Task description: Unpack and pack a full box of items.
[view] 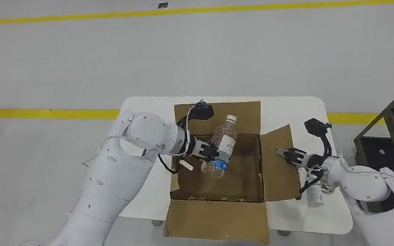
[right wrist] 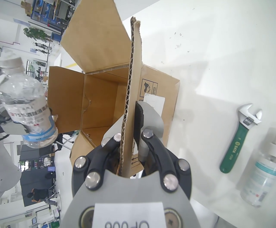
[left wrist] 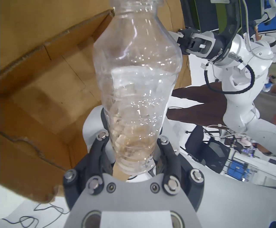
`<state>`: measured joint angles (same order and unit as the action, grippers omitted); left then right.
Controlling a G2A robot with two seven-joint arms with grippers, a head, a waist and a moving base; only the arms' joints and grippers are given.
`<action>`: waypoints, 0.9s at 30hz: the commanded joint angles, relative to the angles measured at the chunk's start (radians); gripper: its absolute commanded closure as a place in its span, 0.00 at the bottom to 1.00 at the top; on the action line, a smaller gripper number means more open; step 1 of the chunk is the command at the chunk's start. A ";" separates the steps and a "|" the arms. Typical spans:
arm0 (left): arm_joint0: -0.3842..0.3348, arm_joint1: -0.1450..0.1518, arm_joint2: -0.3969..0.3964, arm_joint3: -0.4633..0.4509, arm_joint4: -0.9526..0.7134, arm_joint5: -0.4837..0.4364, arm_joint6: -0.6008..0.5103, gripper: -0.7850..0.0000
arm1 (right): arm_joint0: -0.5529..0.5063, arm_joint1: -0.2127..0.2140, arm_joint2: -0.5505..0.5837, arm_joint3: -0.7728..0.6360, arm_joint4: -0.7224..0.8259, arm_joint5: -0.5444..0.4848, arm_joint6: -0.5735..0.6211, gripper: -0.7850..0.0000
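left gripper (left wrist: pixel 133 139) was found closed on the base end of a clear plastic bottle (left wrist: pixel 135 75), one finger on each side of it, with the neck pointing away from the wrist. in the top view the same gripper (view: pixel 205 156) held the bottle (view: pixel 223 143) in the air, tilted, over the open cardboard box (view: pixel 216 223), pale cap toward the box's far flap. a printed label band ran round the bottle's lower half.

right gripper (right wrist: pixel 132 135) was found closed on the free edge of the box's side flap (right wrist: pixel 134 64). the corrugated edge ran out from between its fingers, one finger on each face of the board. beyond that gripper the box interior (right wrist: pixel 64 92) stood open, and the held bottle (right wrist: pixel 28 112) hung over the opening. the left wrist view showed the right gripper (left wrist: pixel 183 41) at the same flap, beyond the held bottle.

outward of the right gripper, on the side away from the box, a green-handled wrench (right wrist: pixel 239 138) lay flat on the white table (right wrist: pixel 215 54). a second bottle (right wrist: pixel 261 177) lay just beside the wrench, apart from it, and also showed near that arm in the top view (view: pixel 314 196)
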<state>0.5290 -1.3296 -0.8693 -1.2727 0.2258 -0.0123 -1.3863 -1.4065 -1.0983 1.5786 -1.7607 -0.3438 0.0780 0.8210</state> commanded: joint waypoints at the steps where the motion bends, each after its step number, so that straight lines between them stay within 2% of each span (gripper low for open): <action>1: -0.002 -0.008 0.017 0.057 -0.042 0.011 0.008 1.00 | -0.003 0.001 0.003 -0.001 0.002 0.003 0.000 1.00; 3: -0.009 -0.015 0.031 0.115 -0.056 0.021 0.023 1.00 | -0.004 0.003 0.004 0.002 -0.010 0.013 0.011 1.00; 17: -0.005 -0.015 0.031 0.117 -0.054 0.023 0.029 1.00 | -0.003 0.010 0.002 0.015 0.004 0.010 0.001 1.00; 22: 0.029 -0.018 0.059 0.147 -0.061 0.088 0.027 1.00 | 0.001 0.011 -0.006 0.015 0.002 0.012 -0.003 1.00; 27: 0.020 -0.033 0.109 0.228 -0.033 0.175 0.044 1.00 | 0.000 0.014 -0.005 0.014 0.002 0.017 -0.005 1.00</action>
<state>0.5528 -1.3595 -0.7729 -1.0651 0.1797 0.1368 -1.3478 -1.4054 -1.0850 1.5734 -1.7460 -0.3419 0.0944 0.8164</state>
